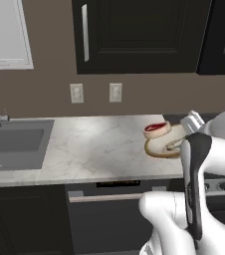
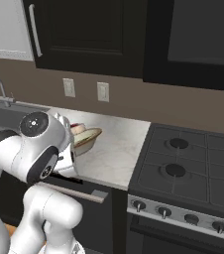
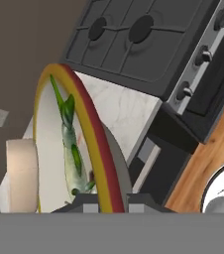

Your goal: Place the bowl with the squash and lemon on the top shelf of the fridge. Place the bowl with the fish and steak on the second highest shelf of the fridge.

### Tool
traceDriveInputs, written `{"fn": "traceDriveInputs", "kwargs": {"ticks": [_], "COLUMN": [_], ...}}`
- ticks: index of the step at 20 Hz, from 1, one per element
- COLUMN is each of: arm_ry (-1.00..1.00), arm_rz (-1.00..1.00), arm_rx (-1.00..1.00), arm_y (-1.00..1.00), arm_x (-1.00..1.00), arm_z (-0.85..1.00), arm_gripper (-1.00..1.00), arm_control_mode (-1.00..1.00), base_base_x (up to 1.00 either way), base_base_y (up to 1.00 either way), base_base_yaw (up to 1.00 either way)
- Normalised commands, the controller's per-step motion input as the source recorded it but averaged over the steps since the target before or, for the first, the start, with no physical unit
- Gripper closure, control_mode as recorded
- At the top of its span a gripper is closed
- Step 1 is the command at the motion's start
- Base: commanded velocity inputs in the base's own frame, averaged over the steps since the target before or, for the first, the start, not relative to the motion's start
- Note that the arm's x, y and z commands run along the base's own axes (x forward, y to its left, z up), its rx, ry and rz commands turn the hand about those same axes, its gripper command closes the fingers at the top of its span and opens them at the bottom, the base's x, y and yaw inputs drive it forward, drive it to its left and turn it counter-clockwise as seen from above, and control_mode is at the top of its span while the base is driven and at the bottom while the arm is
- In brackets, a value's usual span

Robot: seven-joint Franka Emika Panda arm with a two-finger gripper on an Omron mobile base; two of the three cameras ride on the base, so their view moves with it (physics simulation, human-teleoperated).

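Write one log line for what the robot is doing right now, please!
stage: gripping dish | fingers: shut on dish rim | in dish: fish, steak | dish place: counter beside stove

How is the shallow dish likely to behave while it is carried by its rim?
The dish looks rigid, so it should hold shape. Held at one rim edge, it may tilt. Its shallow wall means the fish and steak could slide.
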Motion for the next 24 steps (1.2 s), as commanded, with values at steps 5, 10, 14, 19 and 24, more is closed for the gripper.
{"fn": "traceDriveInputs", "kwargs": {"ticks": [5, 10, 14, 19, 24], "arm_ry": [-0.1, -0.12, -0.17, -0.2, -0.15], "arm_rz": [0.0, 0.0, 0.0, 0.0, -0.02], "arm_rx": [0.09, 0.09, 0.04, 0.01, 0.08], "arm_y": [0.0, 0.0, 0.0, 0.0, 0.0], "arm_x": [-0.12, -0.12, -0.11, -0.22, -0.13], "arm_z": [0.0, 0.0, 0.0, 0.01, 0.0], "arm_gripper": [1.0, 1.0, 1.0, 1.0, 1.0], "arm_control_mode": [-1.0, -1.0, -1.0, -1.0, -1.0], "base_base_x": [0.0, 0.0, 0.0, 0.0, 0.0], "base_base_y": [0.0, 0.0, 0.0, 0.0, 0.0], "base_base_yaw": [0.0, 0.0, 0.0, 0.0, 0.0]}}
